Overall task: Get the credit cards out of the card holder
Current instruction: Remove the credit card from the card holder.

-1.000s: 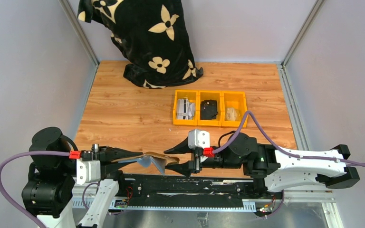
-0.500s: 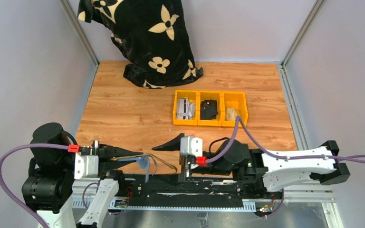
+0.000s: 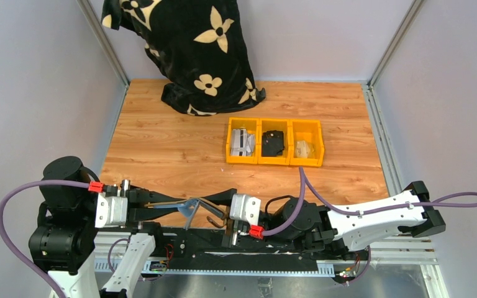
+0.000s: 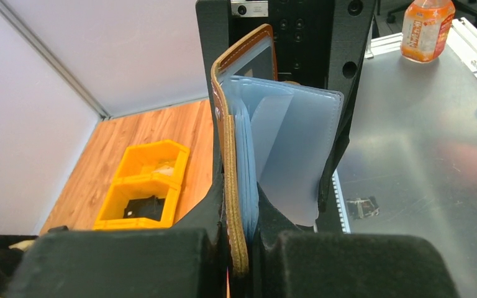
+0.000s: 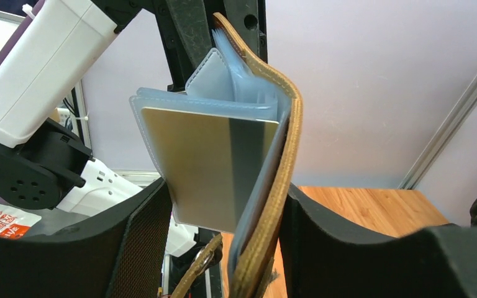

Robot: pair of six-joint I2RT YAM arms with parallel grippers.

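Fingers on the left (image 4: pixel 130 261) clamp the card holder (image 4: pixel 230 186); right fingers (image 5: pixel 360 254) straddle it, unclenched.

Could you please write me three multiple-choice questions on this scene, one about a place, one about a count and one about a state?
1. Where is the card holder?
A in a yellow bin
B held up in the air at the near edge of the table
C under the flowered cloth

2. How many yellow bins stand in the row?
A two
B four
C three

3. How are the left fingers?
A shut on the card holder's brown cover
B wide open, holding nothing
C resting in a bin

Answers:
1 B: the top view shows it raised off the wood.
2 C: three bins sit side by side.
3 A: the left wrist view shows the cover pinched between them.
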